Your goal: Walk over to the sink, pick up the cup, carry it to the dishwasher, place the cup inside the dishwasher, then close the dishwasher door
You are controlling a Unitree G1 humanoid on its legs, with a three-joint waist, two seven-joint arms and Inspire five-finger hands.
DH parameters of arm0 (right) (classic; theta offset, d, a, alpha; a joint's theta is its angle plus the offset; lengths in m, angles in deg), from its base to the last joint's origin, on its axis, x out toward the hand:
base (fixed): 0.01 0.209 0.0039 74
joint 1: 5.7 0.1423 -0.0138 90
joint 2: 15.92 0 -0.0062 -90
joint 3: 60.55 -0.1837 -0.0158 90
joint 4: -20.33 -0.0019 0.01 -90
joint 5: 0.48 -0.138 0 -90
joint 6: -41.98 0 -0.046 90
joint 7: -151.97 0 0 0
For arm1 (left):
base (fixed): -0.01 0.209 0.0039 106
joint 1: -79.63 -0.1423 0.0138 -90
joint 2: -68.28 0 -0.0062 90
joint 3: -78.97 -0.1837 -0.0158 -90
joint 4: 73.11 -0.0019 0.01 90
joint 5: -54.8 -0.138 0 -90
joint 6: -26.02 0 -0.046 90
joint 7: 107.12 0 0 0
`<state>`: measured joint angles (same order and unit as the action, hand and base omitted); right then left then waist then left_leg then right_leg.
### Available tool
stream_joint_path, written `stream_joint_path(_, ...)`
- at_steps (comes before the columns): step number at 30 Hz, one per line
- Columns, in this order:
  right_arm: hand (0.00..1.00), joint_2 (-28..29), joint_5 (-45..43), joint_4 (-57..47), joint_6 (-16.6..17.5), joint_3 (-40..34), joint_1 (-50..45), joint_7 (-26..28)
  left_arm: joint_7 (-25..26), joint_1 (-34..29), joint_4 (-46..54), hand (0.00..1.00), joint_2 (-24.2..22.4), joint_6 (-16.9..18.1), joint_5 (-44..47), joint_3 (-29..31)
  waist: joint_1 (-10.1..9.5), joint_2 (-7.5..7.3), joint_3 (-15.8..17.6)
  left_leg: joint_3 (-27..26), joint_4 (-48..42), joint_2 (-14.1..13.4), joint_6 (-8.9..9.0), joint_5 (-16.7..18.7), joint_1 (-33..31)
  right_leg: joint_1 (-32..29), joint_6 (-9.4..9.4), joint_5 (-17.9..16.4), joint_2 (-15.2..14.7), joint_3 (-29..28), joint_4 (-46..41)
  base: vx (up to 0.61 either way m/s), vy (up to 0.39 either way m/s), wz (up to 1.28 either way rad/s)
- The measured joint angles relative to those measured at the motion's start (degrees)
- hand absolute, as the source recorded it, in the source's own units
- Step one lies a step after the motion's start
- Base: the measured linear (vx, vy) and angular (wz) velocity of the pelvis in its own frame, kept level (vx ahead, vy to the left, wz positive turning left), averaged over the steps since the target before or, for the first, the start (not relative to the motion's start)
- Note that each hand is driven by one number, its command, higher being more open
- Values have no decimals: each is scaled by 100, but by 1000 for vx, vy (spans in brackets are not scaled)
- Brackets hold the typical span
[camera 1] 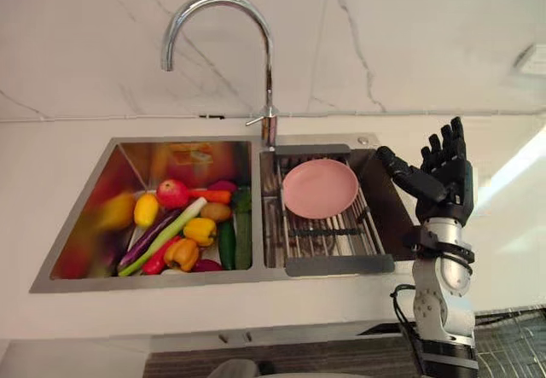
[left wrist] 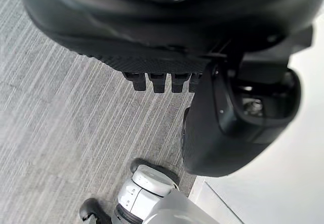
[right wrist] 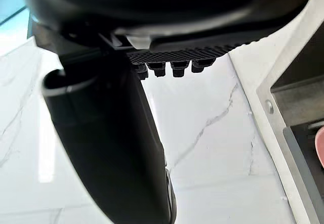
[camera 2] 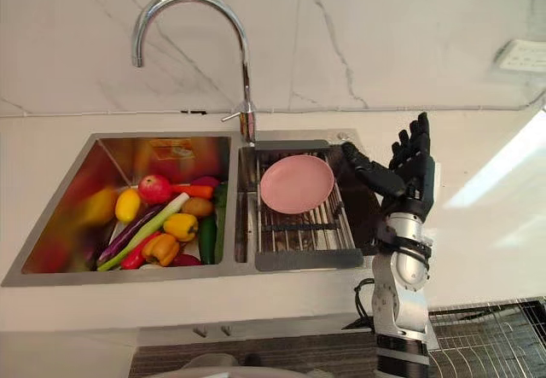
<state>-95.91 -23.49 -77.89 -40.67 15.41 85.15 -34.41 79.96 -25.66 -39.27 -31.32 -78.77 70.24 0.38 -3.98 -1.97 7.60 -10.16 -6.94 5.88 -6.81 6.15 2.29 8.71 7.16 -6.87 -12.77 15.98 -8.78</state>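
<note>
My right hand [camera 1: 444,177] is raised beside the right end of the steel sink [camera 1: 213,280], open, with straight fingers pointing up and the thumb spread toward the basin; it holds nothing. The right wrist view shows its thumb [right wrist: 111,148] against the marble wall. A pink plate [camera 1: 320,188] lies on a wire rack [camera 1: 328,233] in the right basin, just left of that hand. My left hand [left wrist: 223,128] hangs low over grey carpet, open and empty.
The left basin holds several vegetables and fruits [camera 1: 183,224]. A tall curved faucet [camera 1: 267,62] rises behind the divider between the basins. White counter surrounds the sink, with a marble wall behind. A wire dish rack [camera 2: 486,331] shows at the lower right.
</note>
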Motion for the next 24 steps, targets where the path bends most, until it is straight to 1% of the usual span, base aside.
stream_joint_path(1,100,3,-1,0,0,-39,-17,7,11,0,-6,100,-2,0,-49,1,9,-5,-6,-13,38,0,15,-9,34,15,1,1,1,-10,7,32,-33,-15)
stream_joint_path(2,100,3,-1,0,0,-80,-69,10,16,-6,-19,100,1,8,-130,-2,19,-42,-46,-18,94,6,53,-34,58,16,2,2,1,-12,20,82,-25,-8)
stream_joint_path(3,100,3,-11,1,0,-126,-138,32,17,-25,-27,100,2,20,-199,-2,28,-30,-118,-24,176,16,69,-45,128,35,2,3,1,-14,21,86,-18,-6)
stream_joint_path(5,100,4,-59,3,-13,-140,-163,68,17,-54,-21,100,4,34,-200,-11,44,-12,-158,-7,295,37,83,-107,219,67,-1,5,-1,-13,21,66,-14,-1)
stream_joint_path(6,100,14,-290,338,-267,340,-206,1142,-221,-70,8,100,-63,21,-192,-203,327,265,13,-158,1228,-193,348,-827,519,317,-36,24,313,79,463,0,0,0)
stream_joint_path(12,100,14,-292,338,-267,348,-206,1141,-223,-69,9,100,-60,19,-190,-225,326,269,16,-145,1228,-186,345,-831,504,318,-41,21,311,109,482,0,0,2)
stream_joint_path(15,100,14,-440,352,-267,462,-206,1110,-269,-74,5,100,-51,17,-72,-231,306,268,16,-119,1227,-182,311,-866,501,318,-40,21,310,163,482,0,0,4)
stream_joint_path(19,100,11,-358,403,-267,727,-206,936,-492,-79,-20,100,-21,43,150,-245,239,269,16,-104,1226,-184,317,-871,513,330,-39,20,309,212,484,-2,-9,3)
stream_joint_path(22,100,-83,302,461,-312,866,-205,733,-674,-79,-25,100,-8,169,152,-262,194,268,17,-71,1226,-184,331,-882,501,339,-37,19,284,281,485,-21,-26,8)
stream_joint_path(24,100,-253,880,462,-434,986,-202,705,-743,-86,-28,100,-2,265,144,-282,183,267,17,-74,1227,-185,334,-890,499,337,-35,18,284,284,485,-32,-25,0)
